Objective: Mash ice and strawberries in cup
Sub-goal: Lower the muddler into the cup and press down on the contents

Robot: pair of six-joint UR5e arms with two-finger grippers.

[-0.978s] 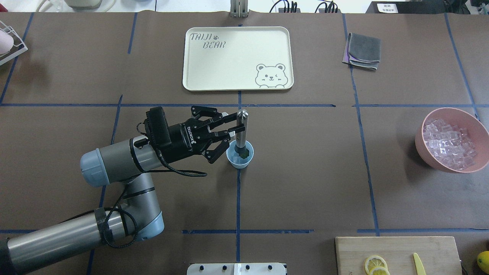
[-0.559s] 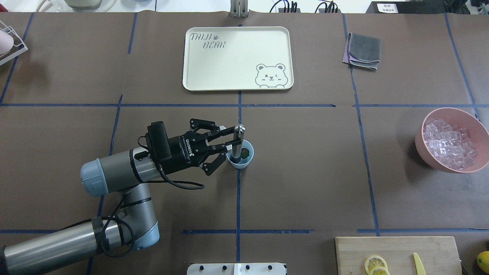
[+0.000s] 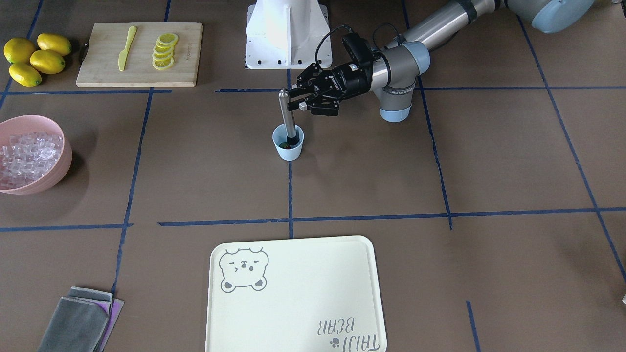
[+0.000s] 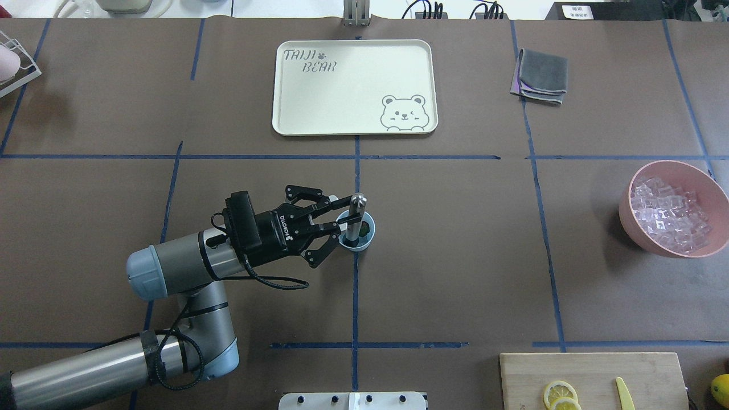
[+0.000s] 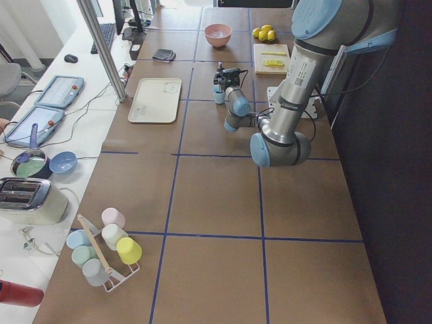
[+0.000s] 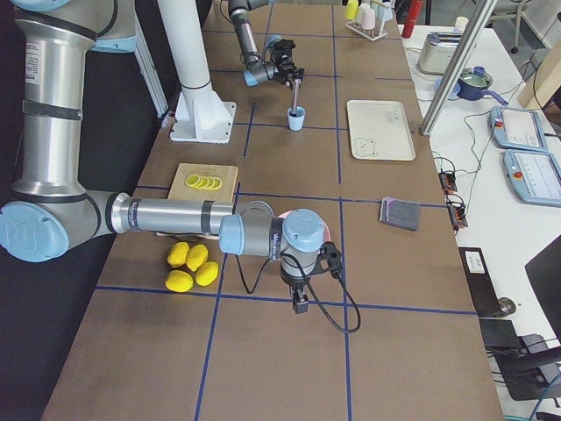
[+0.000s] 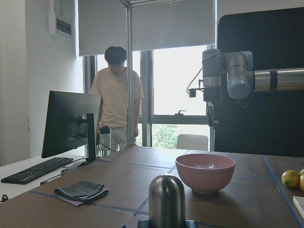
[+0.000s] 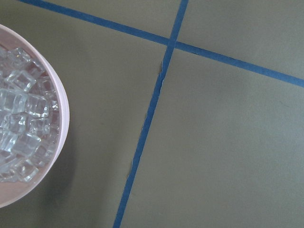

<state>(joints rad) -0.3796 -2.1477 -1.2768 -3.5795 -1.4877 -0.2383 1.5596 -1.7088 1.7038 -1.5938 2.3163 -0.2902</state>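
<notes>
The pale-blue cup (image 4: 357, 246) stands near the table's middle; it also shows in the front view (image 3: 287, 151). My left gripper (image 4: 343, 220) (image 3: 298, 100) is shut on a steel muddler (image 4: 357, 201) (image 3: 286, 113) that stands upright in the cup. Its rounded top fills the bottom of the left wrist view (image 7: 166, 199). A small dark green piece (image 4: 365, 229) lies inside the cup beside the muddler. Ice (image 4: 669, 213) (image 8: 19, 128) is piled in the pink bowl (image 4: 643, 239) at the right. My right gripper (image 6: 300, 301) hangs over that bowl; it is open.
A cream bear tray (image 4: 353, 85) lies beyond the cup. A grey folded cloth (image 4: 541, 74) is at the back right. A cutting board (image 4: 592, 378) with lemon slices and a yellow knife is at the front right. Whole lemons (image 3: 34, 56) lie beside it.
My left gripper has moved down and nearer with the muddler, pushing it deeper into the cup. The cup has stayed in place.
</notes>
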